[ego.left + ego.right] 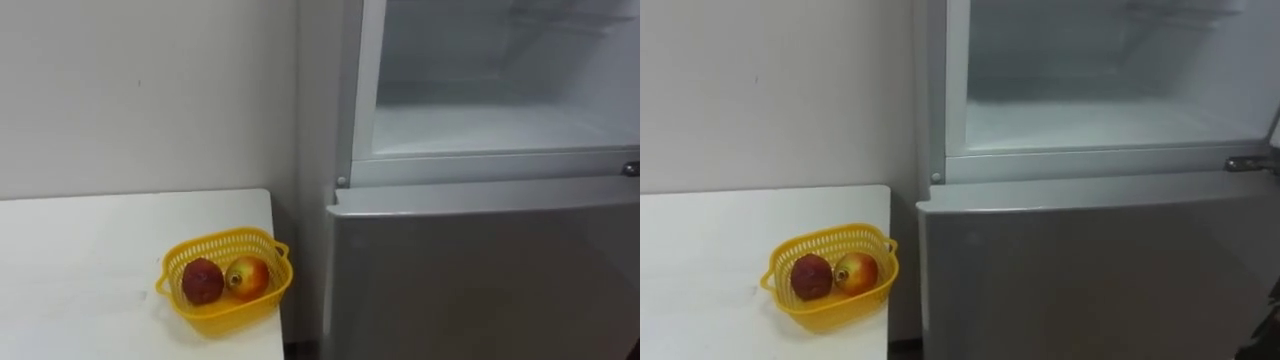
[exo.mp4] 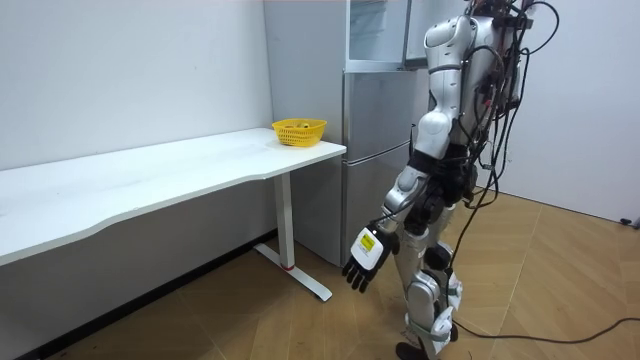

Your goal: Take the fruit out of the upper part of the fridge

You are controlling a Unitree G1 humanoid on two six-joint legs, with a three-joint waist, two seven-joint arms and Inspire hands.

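Yellow basket (image 1: 222,240): at the right end of the white table (image 1: 90,260), just beside the fridge.
Fruit: a dark red fruit (image 1: 202,281) and a red-and-yellow apple (image 1: 248,277), touching, inside the basket.
Upper fridge compartment (image 1: 490,120): stands open, pale inside, above the shut grey lower door (image 1: 480,270).
Left hand (image 2: 364,262): hangs low beside the robot's leg, fingers loosely spread, holding nothing, apart from the fridge.

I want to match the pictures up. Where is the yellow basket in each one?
Left eye view: basket low, left of centre, on the table corner beside the fridge.
Right eye view: basket lower left, on the same corner, left of the fridge.
Room view: basket small, upper middle, at the table's far end.
Shared landmark: the grey fridge, right of the basket everywhere.
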